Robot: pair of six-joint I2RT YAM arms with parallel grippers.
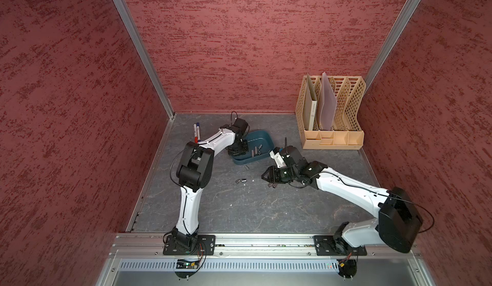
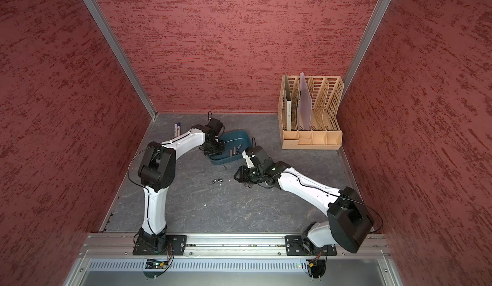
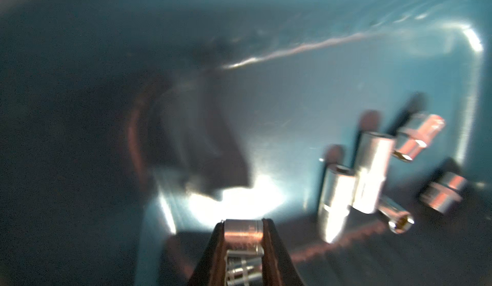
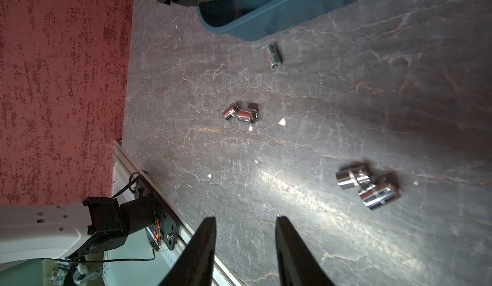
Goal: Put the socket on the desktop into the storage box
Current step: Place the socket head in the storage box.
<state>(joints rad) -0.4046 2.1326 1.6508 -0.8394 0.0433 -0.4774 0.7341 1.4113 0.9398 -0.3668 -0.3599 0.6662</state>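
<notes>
While L gripper (image 3: 243, 224) clamps 1 short chrome socket (image 3: 242, 231) over storage box (image 3: 346, 85) — R gripper (image 4: 246, 219) part-open, empty.

**Five loose sockets on your desktop, box at the back**

Your dark grey, pale-veined desktop (image 1: 239, 212) carries the teal storage box (image 1: 251, 160) towards the back, a little left of centre. Just in front of the box's near wall you have a lone socket (image 4: 273, 56) lying on its side. Closer to the front edge, a pair of sockets (image 4: 241, 115) lie touching, with pale scraps (image 4: 282, 122) just beside them. To their right, a second pair of sockets (image 4: 367, 187) lie side by side. In the back right corner stands your beige file rack (image 1: 332, 138). Near the back left corner, two marker pens (image 1: 197, 132) lie side by side.
</notes>
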